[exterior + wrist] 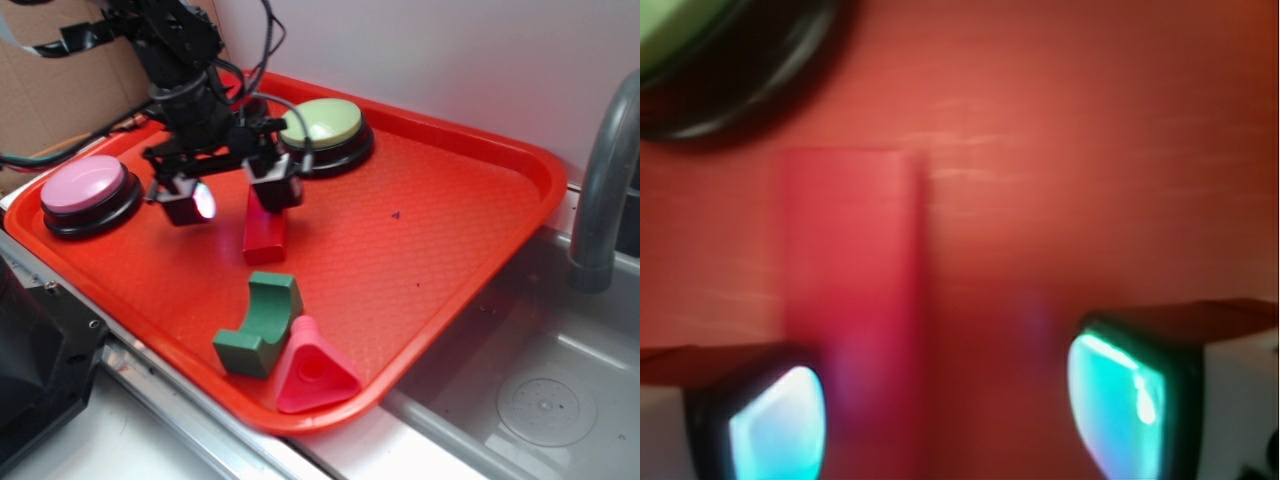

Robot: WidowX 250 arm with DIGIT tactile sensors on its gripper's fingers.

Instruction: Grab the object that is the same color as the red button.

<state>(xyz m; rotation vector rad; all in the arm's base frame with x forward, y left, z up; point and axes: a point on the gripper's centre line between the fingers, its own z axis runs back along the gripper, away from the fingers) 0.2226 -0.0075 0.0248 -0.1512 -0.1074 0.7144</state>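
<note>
The deep-red bar block (265,238) lies on the red tray (450,230), just in front of the pale-green button (322,128). My gripper (230,198) hovers low over the block's near end, open, with one finger on each side. In the wrist view the blurred block (855,290) runs lengthwise between the fingertips, close to the left pad (775,425) and well apart from the right pad (1120,400); my gripper (950,400) holds nothing. The red button shows partly in the exterior view, behind my arm.
A pink button (85,190) sits at the tray's left edge. A green arch block (258,325) and a pinkish-red triangle with a hole (312,368) lie near the front rim. A sink and grey faucet (600,180) are to the right. The green button's black base (730,70) fills the wrist view's top left.
</note>
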